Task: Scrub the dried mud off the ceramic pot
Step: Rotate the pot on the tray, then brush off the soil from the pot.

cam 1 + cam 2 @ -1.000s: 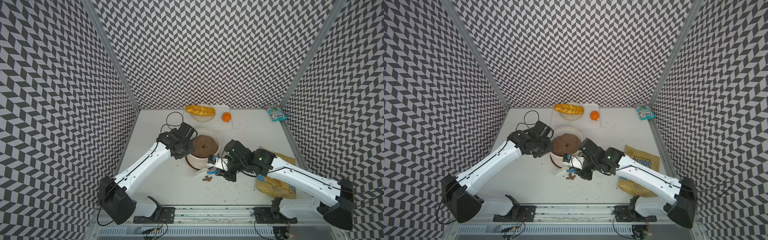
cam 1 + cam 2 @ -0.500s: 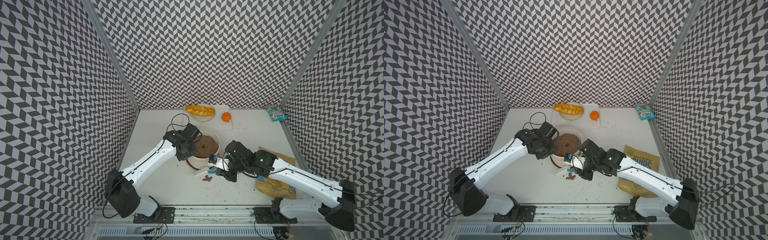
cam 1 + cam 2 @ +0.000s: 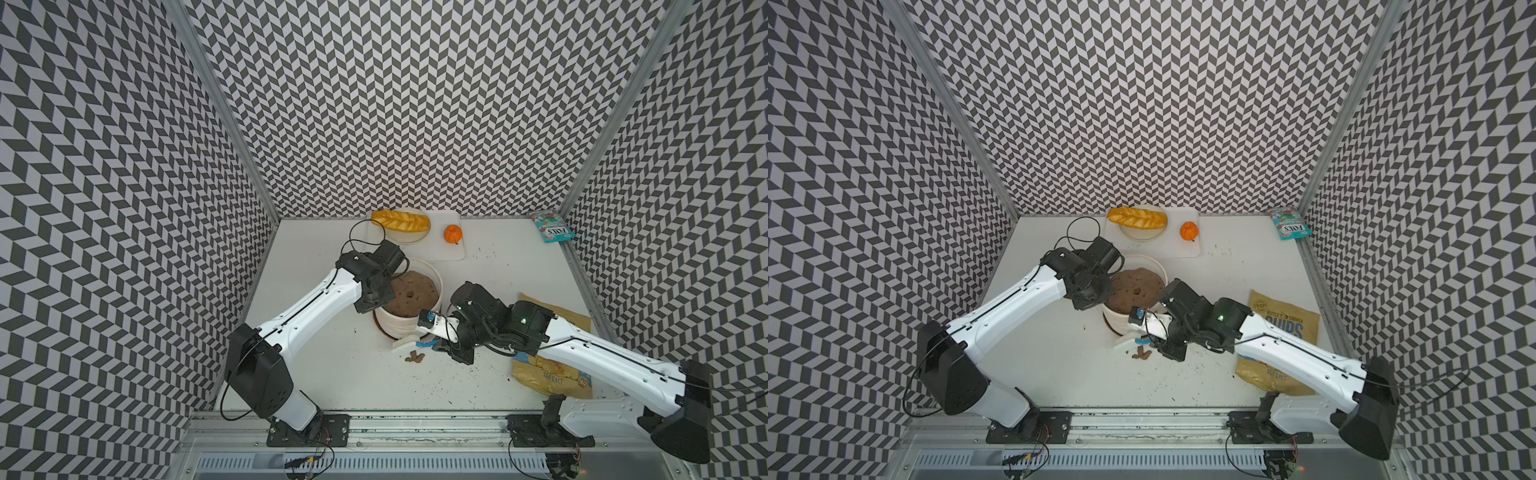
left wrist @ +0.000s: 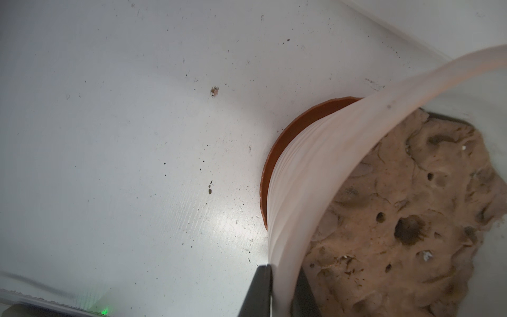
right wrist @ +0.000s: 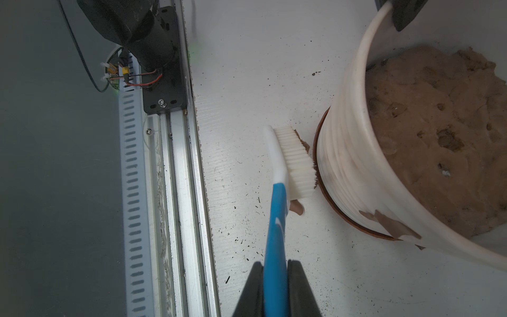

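Observation:
The ceramic pot [image 3: 398,330] [image 3: 1118,323], white and ribbed, stands mid-table on a brown saucer [image 4: 277,159] and holds a brown soil mass [image 3: 411,294]. My left gripper [image 4: 282,291] [image 3: 384,297] is shut on the pot's rim, one finger outside and one inside. My right gripper [image 5: 275,288] [image 3: 444,345] is shut on the blue handle of a white-bristled brush [image 5: 295,162] [image 3: 1126,341]. The bristles touch the saucer edge low on the pot's near side. Dried mud [image 5: 389,222] clings to the wall beside the brush. Brown flakes [image 3: 414,356] [image 3: 1142,353] lie on the table by the brush.
At the back stand a white board [image 3: 455,251], a plate with bread [image 3: 401,220] and an orange [image 3: 453,234]. A teal packet [image 3: 552,226] lies back right. Under my right arm is a chips bag [image 3: 1283,328]. Dark crumbs dot the table.
My left arm has swung right onto the pot and its gripper has closed on the rim. The right arm and the brush have barely moved.

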Robot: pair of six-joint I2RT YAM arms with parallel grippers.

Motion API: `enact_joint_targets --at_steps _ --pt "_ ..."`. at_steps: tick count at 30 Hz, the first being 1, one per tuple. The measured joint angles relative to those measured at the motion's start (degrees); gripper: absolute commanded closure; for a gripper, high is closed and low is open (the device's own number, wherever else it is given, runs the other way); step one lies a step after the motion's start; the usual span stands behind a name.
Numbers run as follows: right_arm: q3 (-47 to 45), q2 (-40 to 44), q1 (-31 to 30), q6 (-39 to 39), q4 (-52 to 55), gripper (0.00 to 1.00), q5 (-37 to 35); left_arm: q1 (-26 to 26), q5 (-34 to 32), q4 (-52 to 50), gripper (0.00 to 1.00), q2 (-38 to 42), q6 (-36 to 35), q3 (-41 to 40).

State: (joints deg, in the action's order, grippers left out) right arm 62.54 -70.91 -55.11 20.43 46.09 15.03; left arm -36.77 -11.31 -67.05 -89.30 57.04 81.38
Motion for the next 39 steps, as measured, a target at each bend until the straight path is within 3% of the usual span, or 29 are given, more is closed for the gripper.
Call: enact_joint_targets --at_steps 5,21,31,39 --pt "-0.4 0.9 0.0 0.0 -0.3 1.0 0.0 1.5 -0.3 1.9 1.0 -0.8 -9.0 0.4" --pt "0.7 0.5 0.0 -0.7 -3.7 1.0 -0.2 6.2 -0.1 9.5 1.0 -4.9 -37.7 2.9" --pt "2.8 -2.4 0.8 -3.9 -6.7 1.0 -4.7 6.6 -0.4 12.2 1.0 -6.0 -46.6 3.5" --pt "2.9 -3.0 4.0 -6.9 -5.9 1.0 -2.6 7.2 0.1 14.7 1.0 -7.0 -51.8 4.0"
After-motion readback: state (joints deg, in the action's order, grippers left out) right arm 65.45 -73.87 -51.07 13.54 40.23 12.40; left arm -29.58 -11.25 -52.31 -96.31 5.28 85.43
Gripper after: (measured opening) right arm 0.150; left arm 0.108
